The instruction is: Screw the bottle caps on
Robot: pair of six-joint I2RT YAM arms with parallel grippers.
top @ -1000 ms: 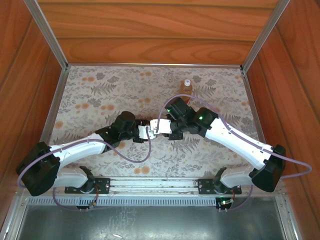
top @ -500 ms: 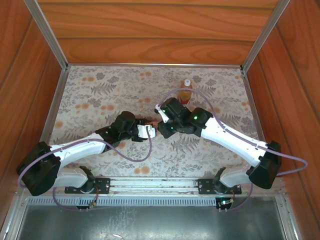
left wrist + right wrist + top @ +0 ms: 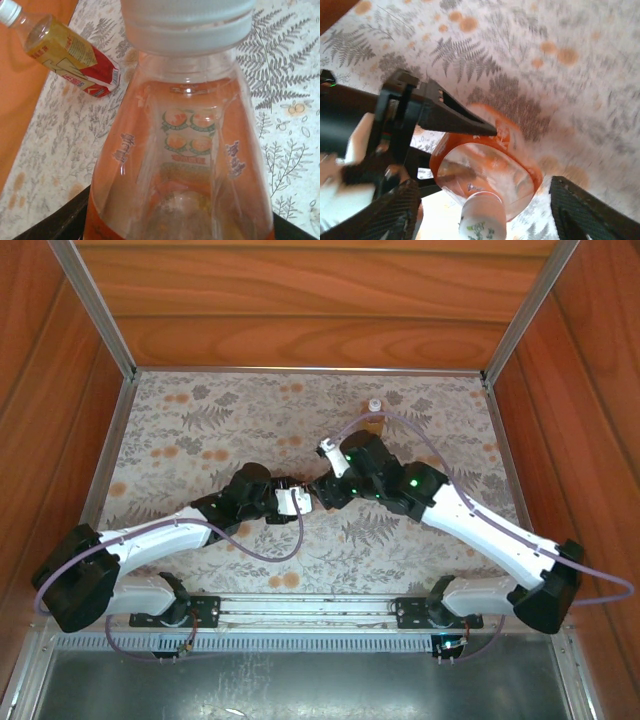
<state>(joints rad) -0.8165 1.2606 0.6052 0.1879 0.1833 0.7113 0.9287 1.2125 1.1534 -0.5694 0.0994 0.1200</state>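
The wide bottle [image 3: 180,150] of orange liquid lies between the jaws of my left gripper [image 3: 180,227], which is shut on its body. A white cap [image 3: 187,25] sits on its neck. In the right wrist view the same cap [image 3: 480,222] points at the camera, and my right gripper [image 3: 484,187] stands open around it, its fingers [image 3: 390,210] well clear on both sides. From above, the left gripper [image 3: 298,499] and right gripper [image 3: 322,485] meet mid-table. The slim bottle [image 3: 67,55] with a red and yellow label wears its own white cap [image 3: 7,11].
The slim bottle's cap [image 3: 375,405] shows just behind the right arm's cable at the back right. The floral mat [image 3: 200,430] covers the table, with wooden walls [image 3: 300,330] on three sides. A left finger [image 3: 450,117] reaches across the wide bottle.
My right gripper has opened and let go of the wide bottle's cap, and it has risen a little. The left gripper keeps its hold in the same place.
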